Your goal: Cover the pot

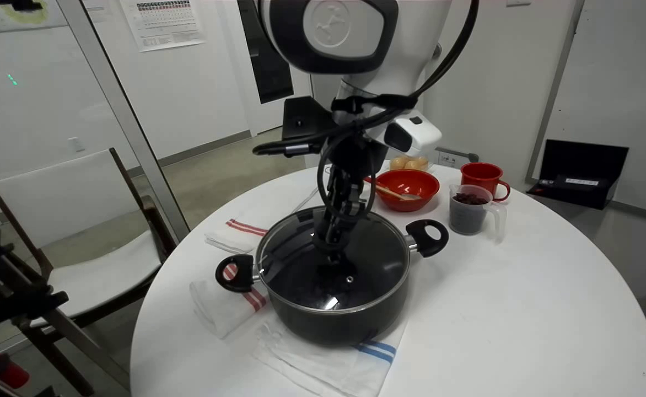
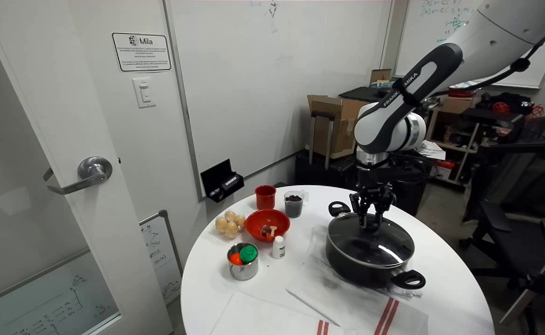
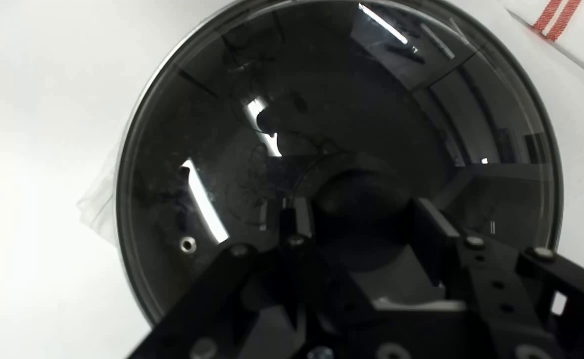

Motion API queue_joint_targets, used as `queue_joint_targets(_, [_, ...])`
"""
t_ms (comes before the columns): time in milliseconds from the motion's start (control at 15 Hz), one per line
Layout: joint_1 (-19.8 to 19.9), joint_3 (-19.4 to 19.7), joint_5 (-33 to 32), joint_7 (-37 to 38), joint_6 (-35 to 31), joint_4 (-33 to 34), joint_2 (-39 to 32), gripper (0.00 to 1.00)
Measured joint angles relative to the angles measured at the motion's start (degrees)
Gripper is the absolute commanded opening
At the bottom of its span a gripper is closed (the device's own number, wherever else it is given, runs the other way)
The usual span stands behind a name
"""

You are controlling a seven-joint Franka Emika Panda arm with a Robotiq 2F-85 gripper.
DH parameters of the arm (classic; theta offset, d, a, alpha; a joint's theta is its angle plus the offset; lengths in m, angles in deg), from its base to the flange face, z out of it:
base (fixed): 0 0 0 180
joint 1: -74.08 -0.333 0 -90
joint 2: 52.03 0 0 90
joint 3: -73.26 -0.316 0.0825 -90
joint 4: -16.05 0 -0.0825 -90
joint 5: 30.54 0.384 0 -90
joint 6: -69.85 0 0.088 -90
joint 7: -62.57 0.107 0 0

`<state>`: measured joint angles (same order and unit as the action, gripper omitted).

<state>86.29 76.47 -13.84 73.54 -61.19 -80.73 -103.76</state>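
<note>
At the lower middle of the wrist view, the black, blocky gripper (image 3: pixel 363 214) is being held partly spread, its flat-faced fingers (image 3: pixel 427 244) being pressed to opposite sides of a dark, round knob (image 3: pixel 362 227), which is being gripped between them. Outward from the knob, a smooth, glossy, dark lid (image 3: pixel 322 85) is being streaked with white reflections; its broad disc is being bordered by a thin bright rim, and towards the left it is being pierced by a small metal-ringed vent (image 3: pixel 188 245). Directly below the gripper, at the centre of the frame in an exterior view, the wide, round, dark pot (image 1: pixel 339 328) is being covered by the lid, whose rim is being met by the pot's edge along the near side. Two black loop handles (image 1: pixel 418 240) are being held out from its sides by shiny metal mounts. From the upper right of the frame in an exterior view, the smooth white arm (image 2: pixel 495 46) is being held slanting down to the left, its wrist (image 2: pixel 372 159) being aimed nearly straight down over the lid. Beneath the pot, a creased white cloth (image 1: pixel 334 366) with blue stripes is being pressed onto the round white table (image 1: pixel 510 320). Right of centre in an exterior view, a glossy red bowl (image 1: pixel 405 205), a red mug (image 1: pixel 477 176) and a translucent measuring cup (image 1: pixel 464 219) of dark bits are being borne by the table.
</note>
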Motion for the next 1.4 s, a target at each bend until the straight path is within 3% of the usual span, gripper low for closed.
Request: queue_joint_targets(1400, [-0.3, 0.19, 0.0, 0.0, -0.88, -0.06, 0.05, 0.25])
